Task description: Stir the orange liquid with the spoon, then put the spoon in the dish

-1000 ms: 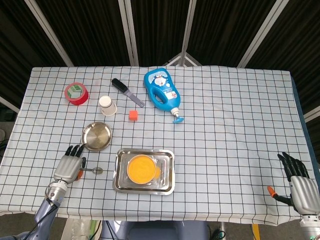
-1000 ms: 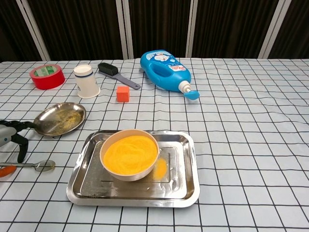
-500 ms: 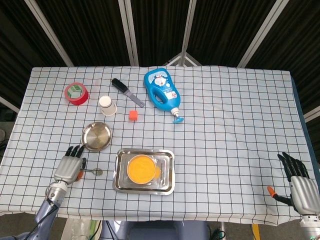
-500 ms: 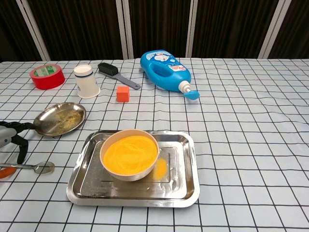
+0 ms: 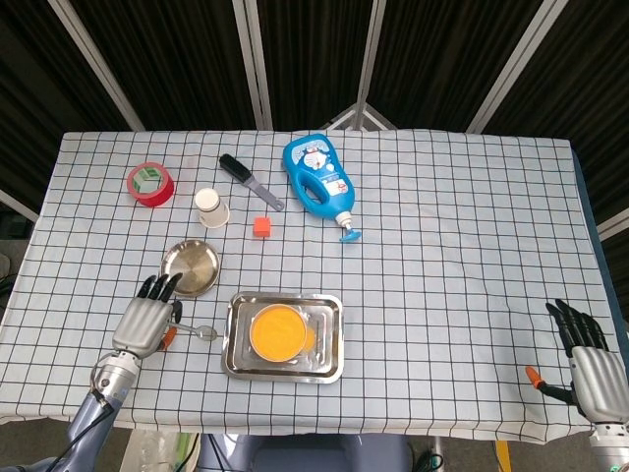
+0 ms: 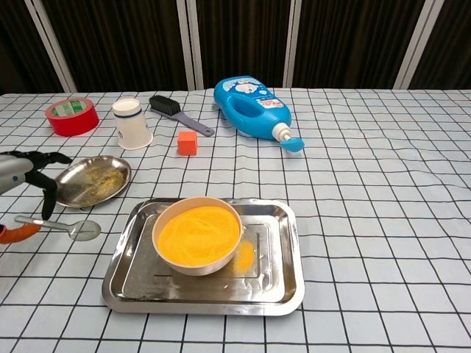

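Note:
A pale bowl of orange liquid (image 5: 276, 331) (image 6: 199, 234) stands in a steel tray (image 5: 330, 339) (image 6: 283, 257) near the table's front. A round metal dish (image 5: 193, 266) (image 6: 92, 181) lies to the tray's left and a little further back. My left hand (image 5: 147, 320) (image 6: 26, 173) holds the metal spoon (image 5: 200, 331) (image 6: 66, 226) by its handle. The spoon's bowl points right, just left of the tray, and its handle end is hidden under the hand. My right hand (image 5: 588, 356) is at the front right corner, fingers apart, holding nothing.
Along the back left are a red tape roll (image 5: 149, 184) (image 6: 71, 116), a paper cup (image 5: 209, 206) (image 6: 132, 123), a black brush (image 5: 250, 181) (image 6: 179, 114), an orange cube (image 5: 261, 226) (image 6: 187, 143) and a blue bottle (image 5: 318, 183) (image 6: 254, 106) lying on its side.
My left hand has moved right and toward the dish, carrying the spoon with it; the spoon's bowl now sits closer to the tray. The right hand has not moved.

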You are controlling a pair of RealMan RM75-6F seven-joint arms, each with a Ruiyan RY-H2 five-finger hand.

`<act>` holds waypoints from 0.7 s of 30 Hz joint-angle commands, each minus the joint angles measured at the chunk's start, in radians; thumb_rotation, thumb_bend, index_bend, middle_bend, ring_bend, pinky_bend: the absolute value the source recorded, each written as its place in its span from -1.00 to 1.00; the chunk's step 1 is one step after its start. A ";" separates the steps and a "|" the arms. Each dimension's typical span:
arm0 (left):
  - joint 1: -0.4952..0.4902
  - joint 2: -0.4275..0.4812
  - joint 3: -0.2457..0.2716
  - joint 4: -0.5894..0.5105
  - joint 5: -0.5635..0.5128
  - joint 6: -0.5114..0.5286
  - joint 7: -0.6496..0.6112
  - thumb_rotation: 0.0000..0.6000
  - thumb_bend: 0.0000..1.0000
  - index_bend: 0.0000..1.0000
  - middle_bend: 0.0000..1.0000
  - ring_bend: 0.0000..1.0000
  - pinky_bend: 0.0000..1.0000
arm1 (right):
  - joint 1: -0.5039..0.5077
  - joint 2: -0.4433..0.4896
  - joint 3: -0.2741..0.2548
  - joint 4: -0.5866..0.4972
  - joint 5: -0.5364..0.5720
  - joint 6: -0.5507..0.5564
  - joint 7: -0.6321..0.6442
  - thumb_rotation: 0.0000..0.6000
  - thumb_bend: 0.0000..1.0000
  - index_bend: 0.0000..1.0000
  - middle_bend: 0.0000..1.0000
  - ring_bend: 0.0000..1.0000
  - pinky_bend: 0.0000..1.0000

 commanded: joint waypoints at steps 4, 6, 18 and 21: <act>-0.066 0.023 -0.060 -0.120 -0.049 0.016 0.131 1.00 0.06 0.04 -1.00 -1.00 -0.97 | 0.001 0.000 -0.001 -0.001 0.000 -0.003 0.001 1.00 -0.38 -1.00 -1.00 -1.00 -1.00; -0.089 0.009 -0.072 -0.136 -0.076 0.012 0.177 1.00 0.06 0.04 -1.00 -1.00 -0.97 | 0.001 0.001 -0.001 -0.001 0.000 -0.002 0.001 1.00 -0.38 -1.00 -1.00 -1.00 -1.00; -0.224 -0.182 -0.118 -0.130 -0.266 0.041 0.409 1.00 0.06 0.03 -0.99 -1.00 -0.97 | 0.004 0.005 0.000 -0.003 0.003 -0.010 0.014 1.00 -0.38 -1.00 -1.00 -1.00 -1.00; -0.255 -0.229 -0.124 -0.119 -0.302 0.061 0.456 1.00 0.06 0.03 -0.99 -1.00 -0.97 | 0.005 0.005 0.000 -0.003 0.005 -0.013 0.019 1.00 -0.38 -1.00 -1.00 -1.00 -1.00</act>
